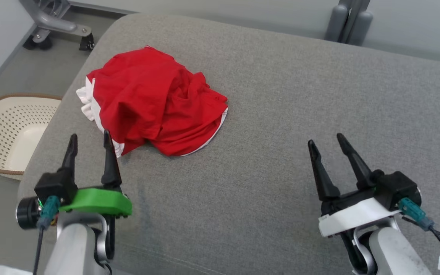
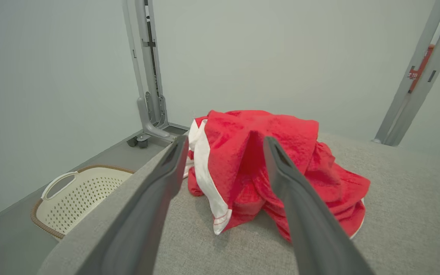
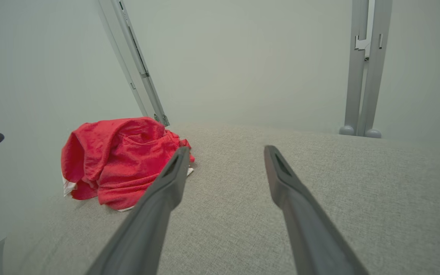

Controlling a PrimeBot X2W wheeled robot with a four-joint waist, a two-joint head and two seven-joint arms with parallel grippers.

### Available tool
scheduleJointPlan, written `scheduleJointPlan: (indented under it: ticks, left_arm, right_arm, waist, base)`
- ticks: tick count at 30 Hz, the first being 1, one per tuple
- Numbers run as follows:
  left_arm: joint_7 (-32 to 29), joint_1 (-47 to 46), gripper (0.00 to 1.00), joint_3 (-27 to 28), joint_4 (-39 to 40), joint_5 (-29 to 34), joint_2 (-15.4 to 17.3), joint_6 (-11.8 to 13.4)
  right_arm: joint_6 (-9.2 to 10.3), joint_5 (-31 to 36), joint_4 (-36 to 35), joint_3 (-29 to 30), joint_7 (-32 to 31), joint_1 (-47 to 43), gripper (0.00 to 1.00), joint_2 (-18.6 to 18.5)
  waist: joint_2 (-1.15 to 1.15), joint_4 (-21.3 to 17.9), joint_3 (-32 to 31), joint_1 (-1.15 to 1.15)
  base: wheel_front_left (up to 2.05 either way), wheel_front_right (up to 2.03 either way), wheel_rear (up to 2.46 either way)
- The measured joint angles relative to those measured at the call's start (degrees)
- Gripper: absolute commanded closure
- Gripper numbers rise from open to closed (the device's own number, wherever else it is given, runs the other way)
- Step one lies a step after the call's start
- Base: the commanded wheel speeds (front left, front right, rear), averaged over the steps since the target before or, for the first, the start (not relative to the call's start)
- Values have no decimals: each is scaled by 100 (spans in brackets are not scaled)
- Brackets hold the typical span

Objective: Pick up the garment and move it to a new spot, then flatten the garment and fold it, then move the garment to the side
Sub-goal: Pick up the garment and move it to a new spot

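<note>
The red garment (image 1: 151, 101) lies bunched near the left edge of the bench (image 1: 281, 114). Left fingers (image 1: 110, 160) (just beside it) and right fingers (image 1: 322, 172) gape empty. A shallow pinch might snag one layer and spill it off.

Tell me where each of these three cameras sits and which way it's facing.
Head view: on the head, looking down at the red garment on the grey cushion; left gripper and right gripper show, open.
Left wrist view: on that wrist, facing the garment close ahead; own fingers show.
Right wrist view: on that wrist, facing across the cushion; own fingers show.
Head and left wrist views share the basket.
</note>
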State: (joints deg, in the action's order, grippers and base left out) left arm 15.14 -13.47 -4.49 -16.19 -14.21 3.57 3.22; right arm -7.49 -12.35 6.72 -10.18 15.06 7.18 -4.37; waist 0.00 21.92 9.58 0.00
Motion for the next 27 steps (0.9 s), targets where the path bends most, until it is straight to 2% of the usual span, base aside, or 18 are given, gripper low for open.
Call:
scheduleJointPlan:
  ticks: [6,12,19,22,24,25,27]
  left_arm:
    - [-75,-1271,0,64,-1163,69,450,-334]
    - [-744,-2289,0,-44,-2154,65,770,-628]
    - [-1235,-2881,0,-142,-3095,30,857,-681]
    - [-1259,-3015,0,-159,-3404,18,886,-711]
    - [-1260,-3103,85,-155,-3596,-15,893,-743]
    - [-1201,-3130,100,-157,-3653,-26,894,-743]
    - [-1050,-3166,100,-155,-3739,-30,896,-742]
  right_arm:
    - [0,41,-208,225,0,172,0,-266]
    - [0,63,-316,346,0,285,0,-402]
    - [0,66,-332,308,0,286,0,-502]
    - [0,66,-336,289,0,292,0,-519]
    - [0,66,-332,285,0,302,0,-531]
    - [0,66,-326,282,0,307,0,-531]
    - [0,66,-305,275,0,309,0,-524]
  waist:
    - [0,-141,526,0]
    - [0,-292,968,0]
    - [0,-472,1245,0]
    - [0,-535,1291,0]
    - [0,-568,1306,0]
    - [0,-578,1302,0]
    - [0,-585,1272,0]
  base:
    - [0,0,0]
    - [0,0,0]
    - [0,0,0]
    - [0,0,0]
    - [0,0,0]
    - [0,0,0]
    - [0,0,0]
